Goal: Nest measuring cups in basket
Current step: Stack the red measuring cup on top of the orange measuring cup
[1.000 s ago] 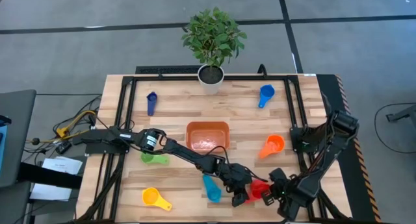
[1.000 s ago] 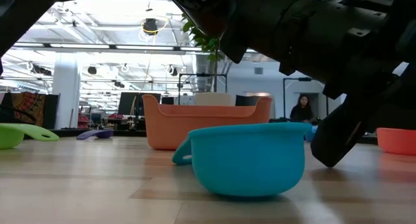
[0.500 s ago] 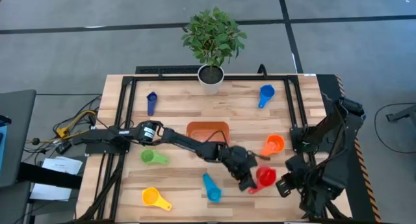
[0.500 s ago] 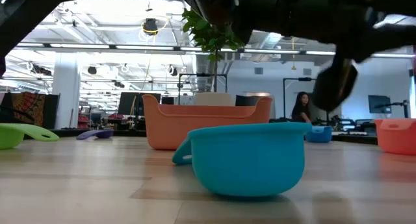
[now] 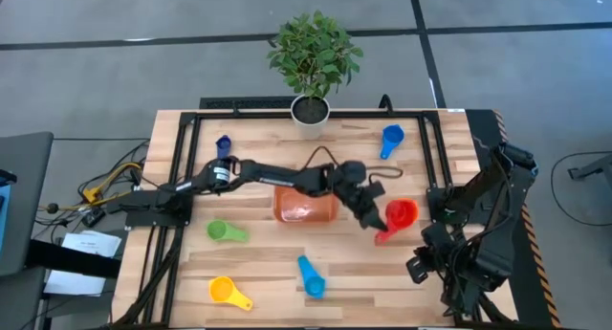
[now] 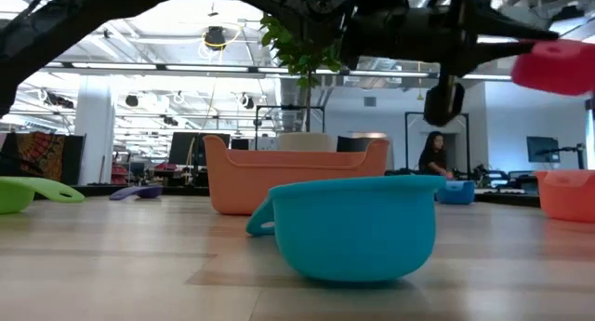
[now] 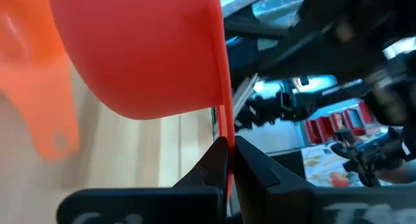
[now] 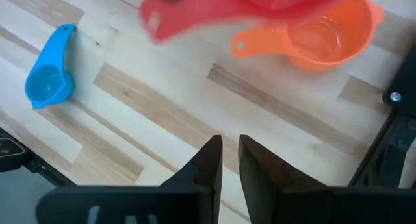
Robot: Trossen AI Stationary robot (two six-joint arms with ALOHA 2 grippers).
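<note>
My left gripper (image 7: 227, 146) is shut on the red measuring cup (image 5: 400, 213) and holds it in the air right of the orange basket (image 5: 306, 208). The orange cup (image 8: 318, 36) stands on the table just below it. My right gripper (image 8: 231, 159) hangs at the table's right near corner (image 5: 418, 268), fingers slightly apart with nothing between them. The light blue cup (image 5: 311, 275), green cup (image 5: 225, 232), yellow cup (image 5: 229, 293), dark blue cup (image 5: 223, 150) and blue cup (image 5: 391, 139) rest on their bases on the table. My left gripper pinches the red cup's flat handle (image 7: 225, 130) between its two fingers, one on each flat face. The fingers come nearly level from the table's left and lie across the handle, whose free end (image 8: 153, 19) sticks out past them. The cup is lifted clear, its mouth up.
A white plant pot (image 5: 310, 110) stands at the far edge. Black frame rails (image 5: 435, 158) run along the table's sides. My left arm (image 5: 277, 175) reaches over the basket's far rim. Bare wood lies between the light blue cup and my right gripper.
My left gripper has carried the red cup up from the table near the near edge, away toward the far edge and a little right, to above the orange cup, rolling as it went. My right gripper has risen and drawn back toward the right edge.
</note>
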